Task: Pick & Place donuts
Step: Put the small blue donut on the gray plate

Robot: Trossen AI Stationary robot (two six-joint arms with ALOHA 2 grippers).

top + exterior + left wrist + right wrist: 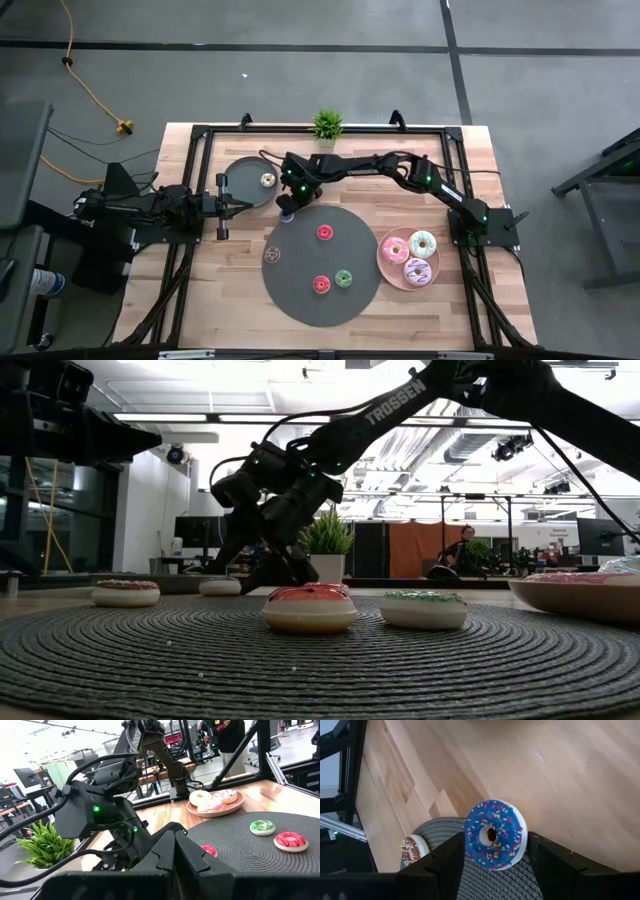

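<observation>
My right gripper (492, 852) fingers are open around the blue donut (494, 834) at the big mat's (300, 290) edge; the left gripper is shut and empty.

Blue donut (494, 835) with multicoloured sprinkles; brown donut (414, 849) white-striped; grey woven mat (320, 265).

— What is going partly unseen on the table?
— The blue donut (494, 834) is showing in the low camera by the right gripper's fingers; overhead, it is showing only as a speck under the right gripper (286, 212).
— And the left gripper (243, 204)?
— Its fingers are shut and empty.
</observation>
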